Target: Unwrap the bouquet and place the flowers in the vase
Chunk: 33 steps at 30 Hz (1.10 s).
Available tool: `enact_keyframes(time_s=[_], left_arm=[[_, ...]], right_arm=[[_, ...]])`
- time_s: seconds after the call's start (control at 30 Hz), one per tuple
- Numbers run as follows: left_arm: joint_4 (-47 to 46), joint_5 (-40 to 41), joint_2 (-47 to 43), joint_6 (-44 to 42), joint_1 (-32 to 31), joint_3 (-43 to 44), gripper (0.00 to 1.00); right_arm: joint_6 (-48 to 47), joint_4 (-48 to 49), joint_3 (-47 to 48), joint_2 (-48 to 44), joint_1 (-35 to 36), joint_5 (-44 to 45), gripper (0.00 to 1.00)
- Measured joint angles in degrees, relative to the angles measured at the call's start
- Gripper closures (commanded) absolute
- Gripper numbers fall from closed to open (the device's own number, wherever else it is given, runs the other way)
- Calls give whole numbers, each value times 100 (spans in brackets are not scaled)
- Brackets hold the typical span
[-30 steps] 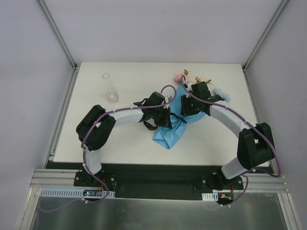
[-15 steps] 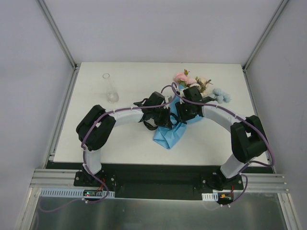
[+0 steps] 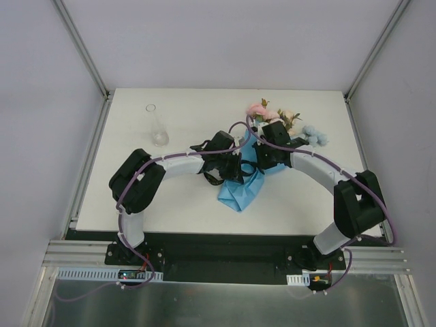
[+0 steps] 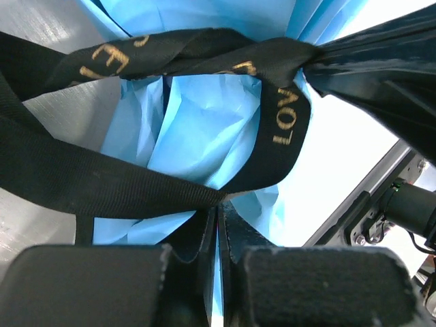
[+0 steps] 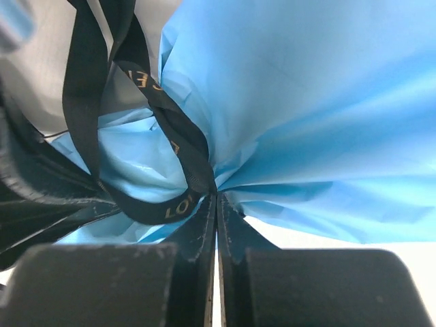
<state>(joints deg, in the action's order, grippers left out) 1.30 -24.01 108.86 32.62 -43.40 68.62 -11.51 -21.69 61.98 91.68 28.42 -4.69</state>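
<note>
Left gripper (image 4: 216, 208): fingers pressed flat together with no gap, nipping the black ribbon (image 4: 102, 184) right at the tips. Right gripper (image 5: 216, 201): likewise shut to a hairline, pinching the ribbon's lettered loop where the blue paper (image 5: 306, 102) gathers. Tips close together over the tied waist of the bouquet (image 3: 255, 176). Just beyond both tips, the pink and cream flowers (image 3: 262, 111), fanned out on the table (image 3: 191, 204). Well off to the left gripper's left and farther back, the vase (image 3: 159, 129), upright and apart.

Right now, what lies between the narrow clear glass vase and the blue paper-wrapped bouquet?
In the top view, only the left arm crosses the white table between vase and bouquet.
</note>
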Motion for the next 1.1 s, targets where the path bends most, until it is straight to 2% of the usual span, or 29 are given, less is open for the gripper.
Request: enact_keyframes(time_s=[0.37, 0.63, 0.83, 1.1], left_arm=[[-37, -122, 155, 11, 48, 2, 100], [-39, -153, 173, 11, 68, 13, 100], [-35, -240, 260, 11, 70, 79, 100], [-28, -269, 345, 13, 70, 133, 100]], right_arm=[[199, -188, 4, -704, -105, 79, 99], [564, -487, 160, -1633, -745, -83, 99], [608, -1193, 1300, -2531, -804, 212, 99], [514, -1596, 2940, -3733, -820, 1257, 99]])
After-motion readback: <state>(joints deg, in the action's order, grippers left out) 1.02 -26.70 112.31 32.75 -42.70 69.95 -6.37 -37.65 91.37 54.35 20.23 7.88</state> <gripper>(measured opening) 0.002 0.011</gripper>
